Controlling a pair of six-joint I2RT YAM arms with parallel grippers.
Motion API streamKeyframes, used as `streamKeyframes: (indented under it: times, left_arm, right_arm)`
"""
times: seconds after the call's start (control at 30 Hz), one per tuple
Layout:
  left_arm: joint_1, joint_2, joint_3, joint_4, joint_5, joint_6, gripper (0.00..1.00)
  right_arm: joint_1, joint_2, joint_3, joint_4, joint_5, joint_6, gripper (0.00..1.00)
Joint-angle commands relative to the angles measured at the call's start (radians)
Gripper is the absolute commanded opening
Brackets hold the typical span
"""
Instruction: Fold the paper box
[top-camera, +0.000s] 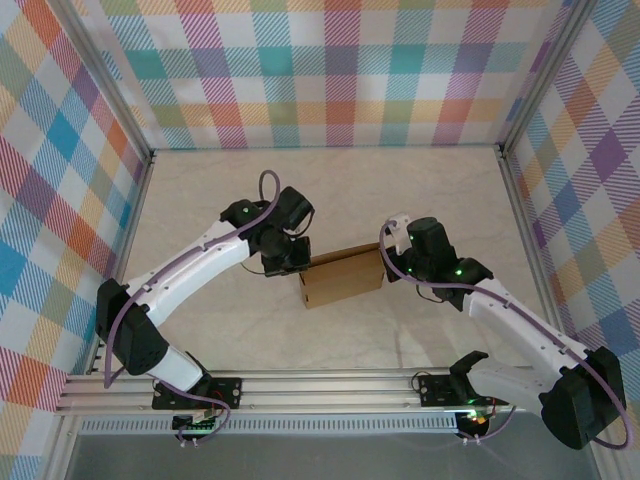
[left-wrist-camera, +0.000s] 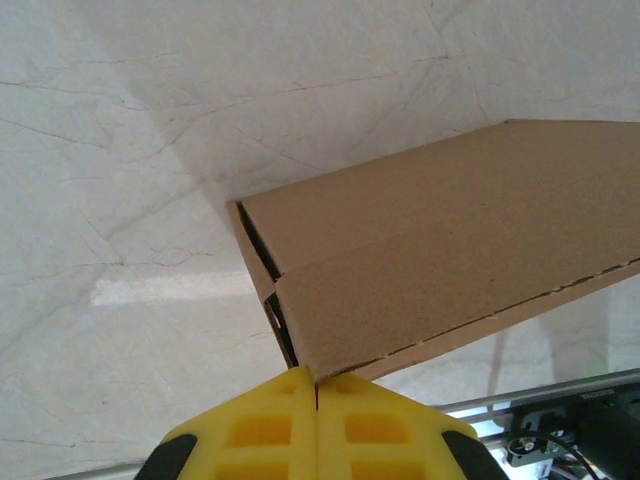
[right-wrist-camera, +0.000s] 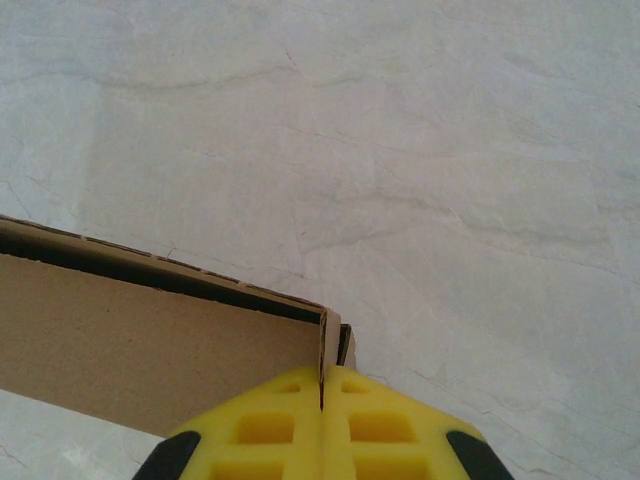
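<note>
Holding paper box (top-camera: 342, 277) at centre of top frame, spanning between both arms over pale marbled table (top-camera: 330, 190). Pinching box's right end with right gripper (right-wrist-camera: 322, 385), yellow pads pressed together on thin card edge, bottom centre of wrist frame. Pressing left gripper (left-wrist-camera: 316, 385) pads together at box's lower corner, bottom centre; probably nipping it, contact hard to make out.

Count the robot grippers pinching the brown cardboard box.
2. The left gripper clamps a corner at the left end of the cardboard box; the right gripper clamps a flap edge at its right end.
</note>
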Motion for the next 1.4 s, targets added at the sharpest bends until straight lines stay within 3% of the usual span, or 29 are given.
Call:
streamKeyframes:
  times: [0.0,0.47,0.8,1.37]
  left_arm:
    - [0.004,0.023,0.030,0.095,0.079,-0.004,0.00]
    - [-0.004,0.015,-0.070,0.136,0.040,0.117,0.00]
    - [-0.010,0.023,-0.108,0.150,0.031,0.133,0.00]
    - [-0.022,0.024,-0.116,0.156,0.016,0.140,0.00]
  right_arm:
    - [0.029,-0.005,-0.010,-0.079,-0.070,0.006,0.00]
    - [0.031,-0.011,-0.041,-0.055,-0.069,0.035,0.00]
    - [0.032,-0.019,-0.077,-0.040,-0.042,0.061,0.00]
    - [0.032,-0.008,0.021,-0.149,0.025,0.315,0.02]
